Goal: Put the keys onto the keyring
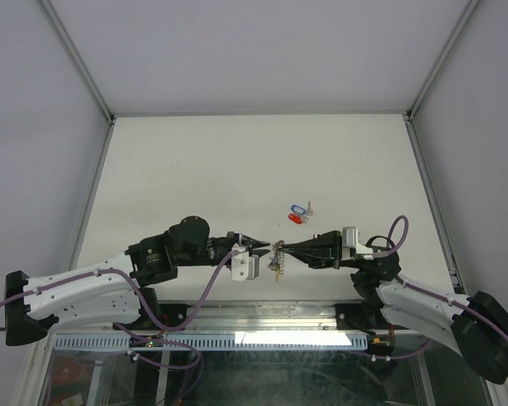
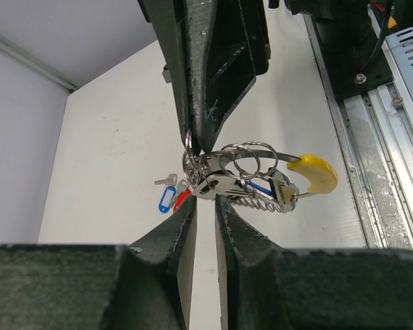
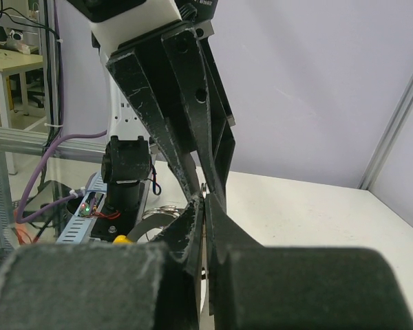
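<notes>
The keyring (image 1: 277,262) hangs in the air between my two grippers, near the table's front edge. In the left wrist view its yellow arc (image 2: 315,173) points right, and its silvery band carries several small rings and a coiled spring. My left gripper (image 2: 206,201) is slightly open, with the ring's metal bundle just at its tips. My right gripper (image 3: 206,203) is shut on the thin small ring of the keyring, tip to tip with the left gripper's fingers (image 3: 186,103). Loose keys with a blue and a red tag (image 1: 298,213) lie on the table just behind.
The white table (image 1: 237,169) is walled in by grey panels on three sides. An aluminium rail (image 1: 262,317) and the arm bases run along the near edge, close under the keyring. The loose keys also show in the left wrist view (image 2: 168,199).
</notes>
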You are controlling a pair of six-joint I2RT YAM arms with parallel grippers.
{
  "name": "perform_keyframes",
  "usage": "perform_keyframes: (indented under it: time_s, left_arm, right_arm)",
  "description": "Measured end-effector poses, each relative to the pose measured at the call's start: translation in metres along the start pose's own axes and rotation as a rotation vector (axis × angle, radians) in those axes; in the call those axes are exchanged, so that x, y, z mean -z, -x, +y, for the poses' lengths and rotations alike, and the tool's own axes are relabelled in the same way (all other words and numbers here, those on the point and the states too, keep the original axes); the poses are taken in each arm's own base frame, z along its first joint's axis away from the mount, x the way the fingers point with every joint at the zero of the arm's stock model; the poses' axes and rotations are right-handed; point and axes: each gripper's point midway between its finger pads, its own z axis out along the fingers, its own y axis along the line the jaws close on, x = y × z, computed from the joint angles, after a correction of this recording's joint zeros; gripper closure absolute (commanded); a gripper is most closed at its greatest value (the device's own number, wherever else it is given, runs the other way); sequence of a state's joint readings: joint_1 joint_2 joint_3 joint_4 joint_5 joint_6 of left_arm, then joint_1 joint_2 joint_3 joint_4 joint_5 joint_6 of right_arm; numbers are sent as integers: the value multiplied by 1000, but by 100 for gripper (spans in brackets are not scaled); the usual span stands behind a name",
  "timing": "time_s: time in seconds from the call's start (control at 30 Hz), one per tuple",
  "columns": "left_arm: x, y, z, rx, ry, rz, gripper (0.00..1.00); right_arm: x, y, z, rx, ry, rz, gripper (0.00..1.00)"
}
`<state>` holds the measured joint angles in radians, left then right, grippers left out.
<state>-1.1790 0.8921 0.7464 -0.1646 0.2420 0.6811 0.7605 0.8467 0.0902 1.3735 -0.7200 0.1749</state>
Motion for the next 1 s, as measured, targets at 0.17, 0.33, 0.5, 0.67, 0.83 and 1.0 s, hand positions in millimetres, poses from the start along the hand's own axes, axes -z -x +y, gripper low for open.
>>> perform_keyframes:
  time_s: [0.17, 0.33, 0.5, 0.67, 0.83, 1.0]
  left_arm:
    - [2, 6, 5, 5, 24, -18, 83]
    - [0, 11, 6, 7, 26, -44, 83]
    - [-4, 14, 3, 18, 8, -65, 85]
    - [-7, 15, 1, 24, -4, -74, 96]
    - [-7, 14, 1, 24, -5, -72, 100]
    - [-7, 14, 1, 25, -6, -70, 99]
  right_arm:
    - [0, 0, 0, 0, 0, 1, 100]
    - [0, 0, 0, 1, 0, 1, 100]
    - [0, 0, 0, 3, 0, 1, 100]
    - [0, -1, 0, 3, -1, 3, 100]
    - [0, -1, 0, 4, 0, 3, 100]
    - [0, 0, 0, 6, 0, 1, 100]
